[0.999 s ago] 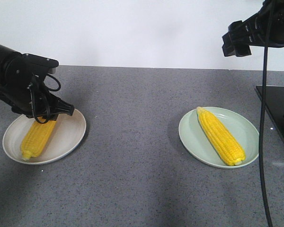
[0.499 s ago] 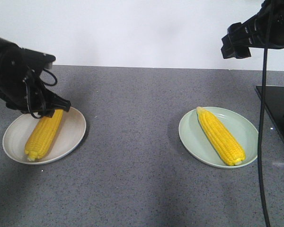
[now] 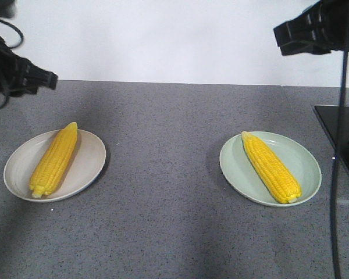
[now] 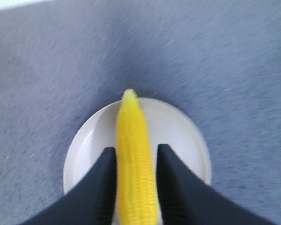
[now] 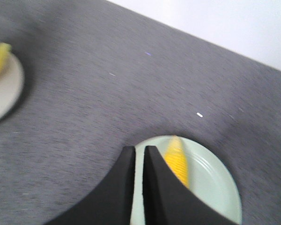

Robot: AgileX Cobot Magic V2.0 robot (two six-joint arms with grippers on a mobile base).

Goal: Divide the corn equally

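Note:
One cob of corn (image 3: 53, 160) lies lengthwise on the beige plate (image 3: 88, 164) at the left, tip pointing away. A second corn cob (image 3: 271, 167) rests on the pale green plate (image 3: 305, 157) at the right. My left gripper (image 3: 46, 78) hovers high above and behind the beige plate. In the left wrist view it (image 4: 136, 149) stands open, with the corn (image 4: 135, 178) showing far below between its jaws. My right gripper (image 3: 282, 36) hangs high at the upper right. Its jaws (image 5: 139, 149) are shut on nothing, above the green plate (image 5: 215, 183).
A black flat object (image 3: 344, 139) sits at the table's right edge. A black cable (image 3: 335, 186) hangs down from the right arm in front of it. A white wall closes off the back of the grey tabletop (image 3: 163, 192).
My left gripper has let go of the corn and risen up and to the left, away from the beige plate. The cob now lies free there. The right arm has moved several centimetres and closed its gripper.

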